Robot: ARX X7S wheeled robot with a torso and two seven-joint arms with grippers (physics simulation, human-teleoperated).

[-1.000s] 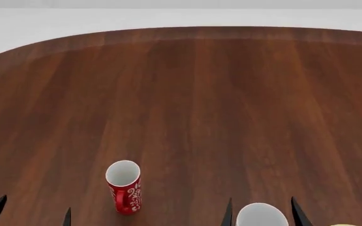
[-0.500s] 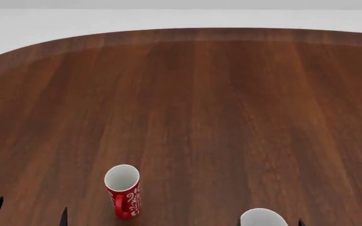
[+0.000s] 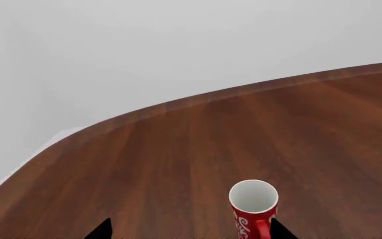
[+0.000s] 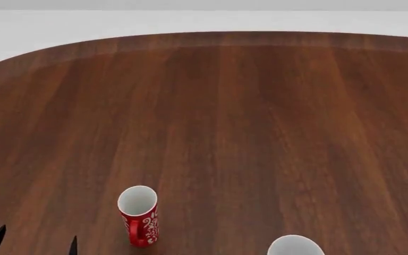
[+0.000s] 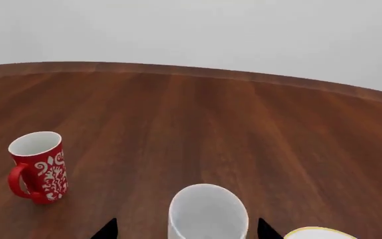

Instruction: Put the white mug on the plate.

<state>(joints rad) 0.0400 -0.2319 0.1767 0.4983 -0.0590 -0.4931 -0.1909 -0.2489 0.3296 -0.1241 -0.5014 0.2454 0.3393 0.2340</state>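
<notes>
The white mug (image 5: 208,211) stands upright on the table, its rim just showing at the bottom edge of the head view (image 4: 295,246). My right gripper (image 5: 186,230) is open, one dark fingertip on each side of the mug with a gap on both sides; it is out of the head view. The plate (image 5: 318,233) shows only as a gold-rimmed sliver beside the mug. My left gripper (image 3: 189,231) is open and empty, its tips also in the head view (image 4: 32,243).
A red mug (image 4: 138,215) with white swirls stands upright to the left of the white mug, close to one left fingertip (image 3: 278,230); it also shows in the right wrist view (image 5: 38,167). The dark wooden table (image 4: 246,117) stretches far ahead to a rounded edge.
Both mugs and the left fingertips have slid lower in the head view. The right gripper's fingertips, seen beside the white mug a second ago, have dropped out of it.
</notes>
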